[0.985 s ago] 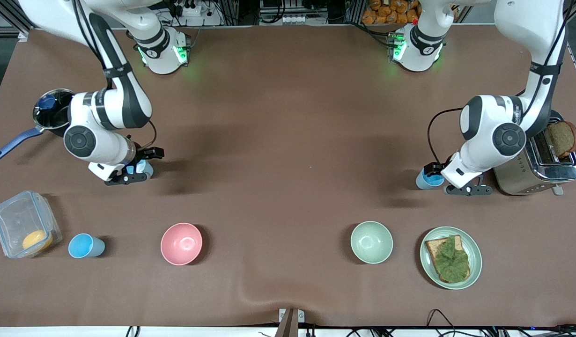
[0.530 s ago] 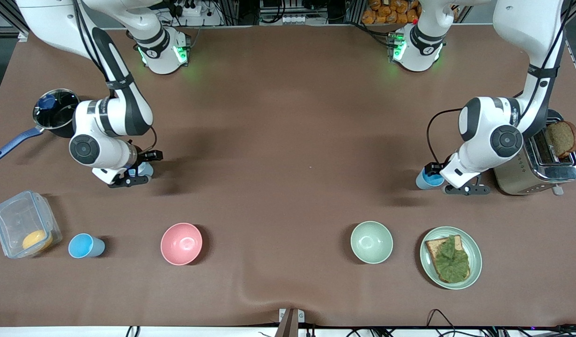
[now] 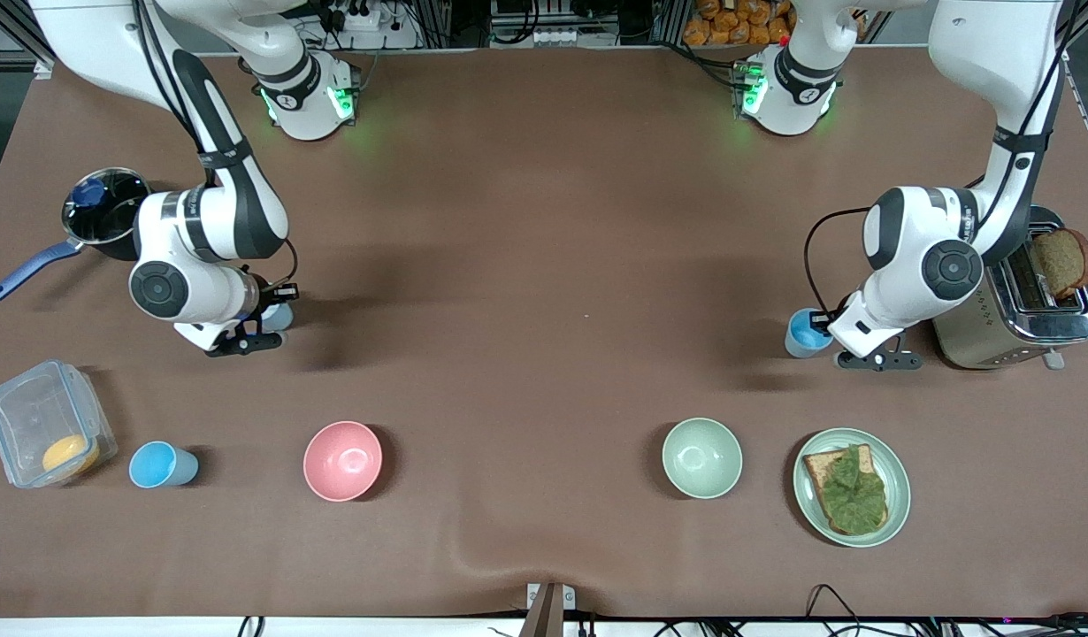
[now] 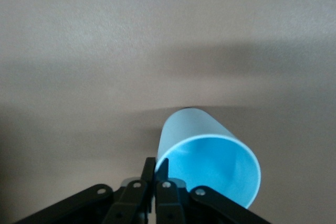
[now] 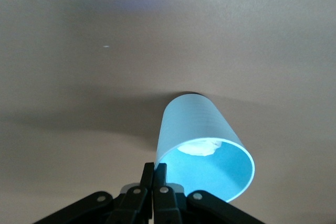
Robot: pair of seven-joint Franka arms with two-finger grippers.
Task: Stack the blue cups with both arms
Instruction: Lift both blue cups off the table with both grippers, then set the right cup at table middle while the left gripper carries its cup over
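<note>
My right gripper is shut on the rim of a light-blue cup near the right arm's end of the table. In the right wrist view the fingertips pinch the cup's wall, one finger inside and one outside. My left gripper is shut on the rim of a second blue cup beside the toaster. The left wrist view shows the same pinch on that cup. Both cups are upright at table height. A third blue cup stands free, nearer the front camera.
A saucepan and a clear box with an orange item are at the right arm's end. A pink bowl, a pale green bowl and a plate of bread with greens line the front. A toaster holds toast.
Both wrists have shifted slightly while closing on their cups. The right gripper's cup has barely moved. The left gripper's cup has barely moved.
</note>
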